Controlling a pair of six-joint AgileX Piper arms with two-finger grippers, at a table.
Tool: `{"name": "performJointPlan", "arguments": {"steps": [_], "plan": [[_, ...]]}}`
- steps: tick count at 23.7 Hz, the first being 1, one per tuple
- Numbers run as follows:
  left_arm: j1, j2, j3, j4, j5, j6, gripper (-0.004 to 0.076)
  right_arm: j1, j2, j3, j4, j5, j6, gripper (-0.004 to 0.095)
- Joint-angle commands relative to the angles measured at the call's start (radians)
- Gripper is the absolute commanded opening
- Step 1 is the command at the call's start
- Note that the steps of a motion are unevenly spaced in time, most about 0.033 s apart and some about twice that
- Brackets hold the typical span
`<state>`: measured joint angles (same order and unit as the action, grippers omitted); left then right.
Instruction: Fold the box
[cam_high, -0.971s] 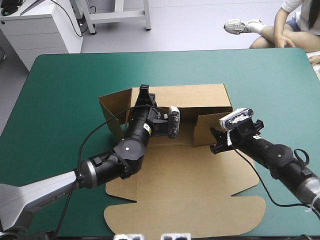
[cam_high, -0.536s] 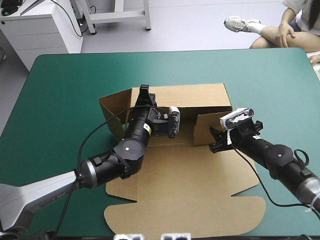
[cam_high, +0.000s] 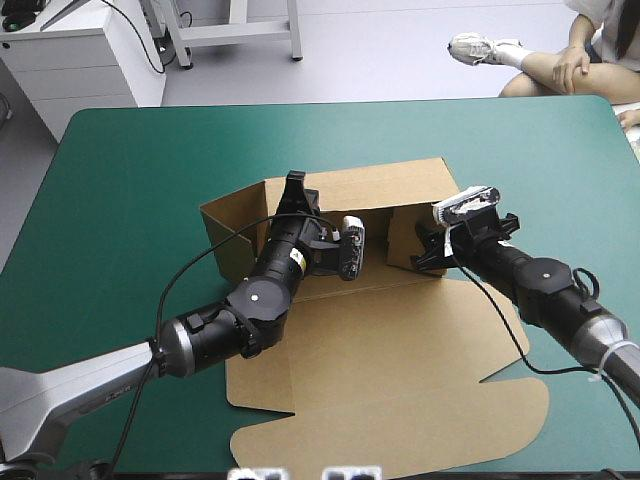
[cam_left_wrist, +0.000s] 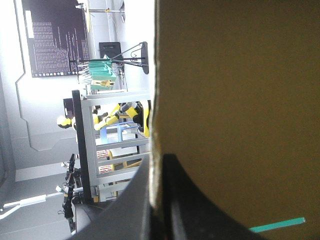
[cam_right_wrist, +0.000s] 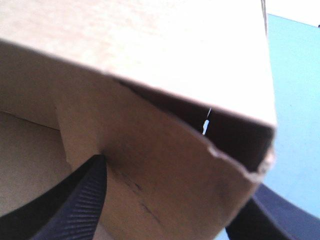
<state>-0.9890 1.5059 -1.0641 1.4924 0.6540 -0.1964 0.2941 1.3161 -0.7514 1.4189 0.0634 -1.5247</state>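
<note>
The box (cam_high: 400, 370) is seen as a cut sheet of brown board, partly set up, placed around the middle of the teal-green table (cam_high: 130, 180) and turned slightly askew. Its long rear wall is raised on the far side. A side wall is stood up at the left end, splayed outward, and a shorter flap is raised at the right end. The broad lid panel, with rounded corners and notches, is laid flat toward the near edge.

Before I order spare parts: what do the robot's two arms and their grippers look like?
Both are black, made of rounded sections with small white dots at the joints. The left arm and the right arm turn silver-grey toward their bases. The fingers are broad, black, curved fins, ribbed on one face.
</note>
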Motion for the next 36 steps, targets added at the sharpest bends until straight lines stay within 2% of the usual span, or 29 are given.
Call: {"name": "performJointPlan", "arguments": {"steps": [1, 2, 3, 4, 5, 6, 13, 17, 20, 23, 26, 28, 31, 34, 35, 36], "plan": [[-0.003, -0.037, -0.03, 0.056, 0.008, -0.015, 0.0014, -0.001, -0.004, -0.038, 0.036, -0.007, -0.009, 0.0578], [-0.003, -0.037, -0.03, 0.058, 0.008, -0.015, 0.0014, -0.001, -0.004, -0.038, 0.036, -0.014, -0.004, 0.0553], [-0.003, -0.037, -0.03, 0.058, 0.008, -0.015, 0.0014, -0.001, -0.006, -0.038, 0.036, -0.028, 0.001, 0.0449], [-0.003, -0.037, -0.03, 0.058, 0.008, -0.015, 0.0014, -0.001, -0.008, -0.038, 0.036, -0.028, 0.001, 0.0303], [-0.003, -0.037, -0.03, 0.058, 0.008, -0.015, 0.0014, -0.001, -0.008, -0.034, 0.036, -0.015, 0.008, 0.0096], [-0.003, -0.037, -0.03, 0.058, 0.008, -0.015, 0.0014, -0.001, -0.008, -0.033, 0.036, 0.006, 0.008, -0.0011], [-0.003, -0.037, -0.03, 0.072, -0.004, -0.015, 0.0014, -0.001, -0.006, -0.03, 0.036, 0.034, 0.045, -0.0007], [-0.003, -0.037, -0.03, 0.089, -0.035, -0.097, 0.0032, -0.004, -0.006, -0.03, 0.036, 0.016, 0.053, -0.0019], [-0.003, -0.037, -0.03, 0.12, -0.042, -0.139, 0.012, -0.004, 0.003, -0.035, 0.036, -0.016, 0.061, -0.0018], [-0.003, -0.037, -0.03, 0.205, -0.06, -0.144, 0.0248, -0.004, 0.017, -0.052, 0.036, -0.087, 0.064, -0.0018], [-0.007, -0.037, -0.033, 0.256, -0.104, -0.164, 0.0358, -0.01, 0.056, -0.093, 0.036, -0.107, 0.068, -0.0018], [-0.034, -0.037, -0.029, 0.256, -0.128, -0.164, 0.0358, -0.025, 0.104, -0.13, 0.036, -0.103, 0.087, -0.0018], [-0.097, -0.037, -0.029, 0.254, -0.109, -0.164, 0.0358, -0.043, 0.137, -0.157, 0.036, -0.103, 0.1, -0.0018], [-0.213, -0.037, -0.029, 0.242, 0.005, -0.175, 0.0357, -0.077, 0.155, -0.169, 0.035, -0.072, 0.102, -0.0018], [-0.265, -0.037, -0.029, 0.236, 0.067, -0.2, 0.0331, -0.1, 0.162, -0.169, 0.035, -0.035, 0.112, -0.0018], [-0.294, -0.037, -0.029, 0.224, 0.113, -0.202, 0.0251, -0.127, 0.166, -0.169, 0.033, 0.014, 0.124, -0.0018]]}}
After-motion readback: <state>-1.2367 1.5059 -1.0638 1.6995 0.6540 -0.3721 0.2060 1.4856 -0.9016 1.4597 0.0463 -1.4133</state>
